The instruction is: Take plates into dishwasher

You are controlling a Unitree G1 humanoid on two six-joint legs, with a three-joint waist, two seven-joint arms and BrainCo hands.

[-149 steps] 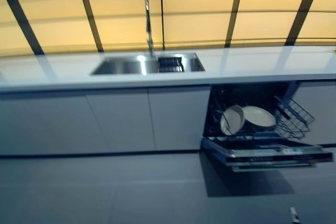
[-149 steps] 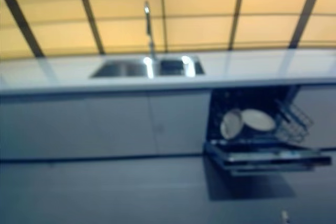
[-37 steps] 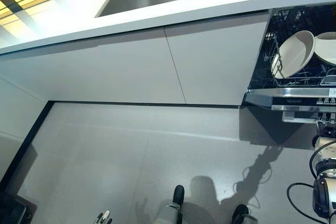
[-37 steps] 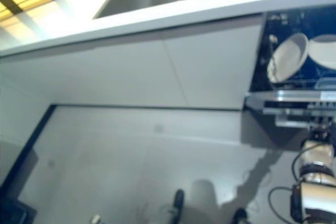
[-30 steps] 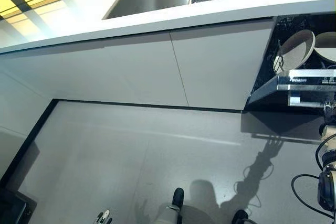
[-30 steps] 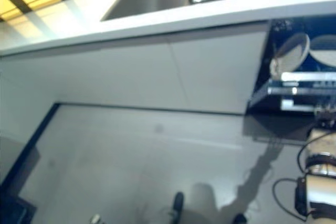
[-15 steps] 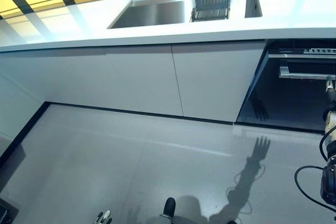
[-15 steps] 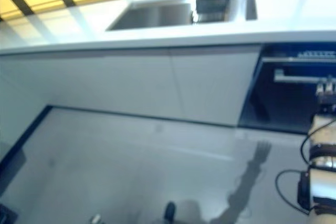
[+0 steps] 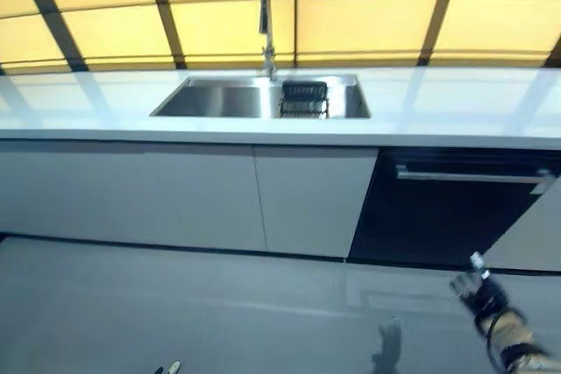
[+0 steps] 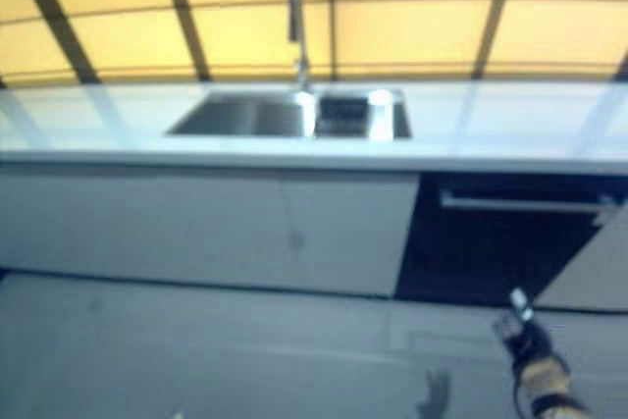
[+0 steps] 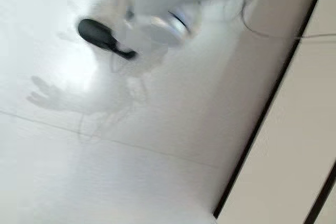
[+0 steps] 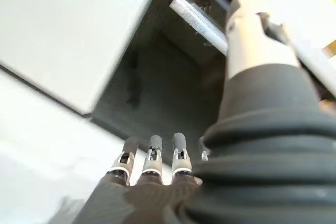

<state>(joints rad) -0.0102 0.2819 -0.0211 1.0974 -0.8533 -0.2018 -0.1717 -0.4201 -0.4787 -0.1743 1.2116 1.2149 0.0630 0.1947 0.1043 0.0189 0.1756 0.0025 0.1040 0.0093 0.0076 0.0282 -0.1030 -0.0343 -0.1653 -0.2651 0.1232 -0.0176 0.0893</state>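
No plates show in any view. The dishwasher (image 9: 447, 216) under the counter on the right has its dark door shut, with a silver handle bar (image 9: 469, 177) across the top. My right hand (image 9: 480, 293) hangs low in front of the door, a little away from it. In the right wrist view its fingers (image 12: 152, 161) are straight and hold nothing, and they point at the dark door (image 12: 168, 77) and handle (image 12: 197, 17). Only a sliver of my left hand (image 9: 166, 367) shows at the bottom edge.
A long white counter (image 9: 456, 102) carries a steel sink (image 9: 219, 98) with a tall faucet (image 9: 264, 15) and a black drain basket (image 9: 304, 98). White cabinet doors (image 9: 202, 194) run to the left of the dishwasher. Grey floor (image 9: 219, 313) lies before them.
The dishwasher door, open earlier with two plates in the rack, has swung up and is shut. My right hand has come down off it. The camera has tilted up.
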